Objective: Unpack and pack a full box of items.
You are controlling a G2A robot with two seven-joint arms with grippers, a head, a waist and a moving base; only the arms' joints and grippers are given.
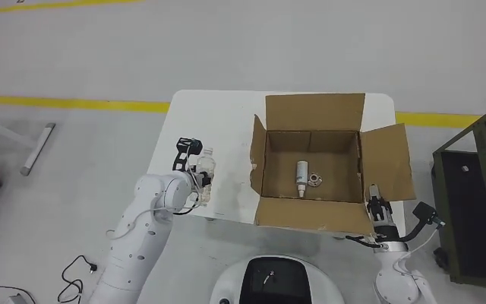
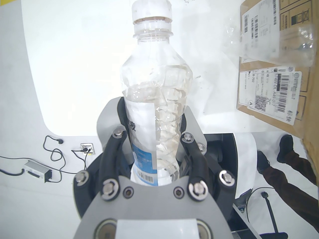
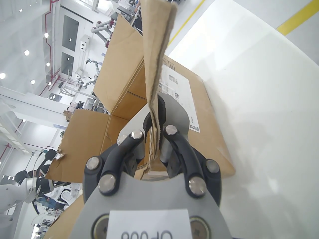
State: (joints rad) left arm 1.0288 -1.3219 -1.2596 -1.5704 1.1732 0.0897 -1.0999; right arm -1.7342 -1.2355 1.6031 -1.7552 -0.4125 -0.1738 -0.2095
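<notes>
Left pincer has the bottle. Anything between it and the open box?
Only the left flap of the box, raised on the side facing the bottle in the left pincer. Nothing else visible; the bottle would likely have to go over it.

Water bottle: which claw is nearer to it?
Left. The left claw is shut on the water bottle; the right claw is shut on a box flap, across the box from it.
</notes>
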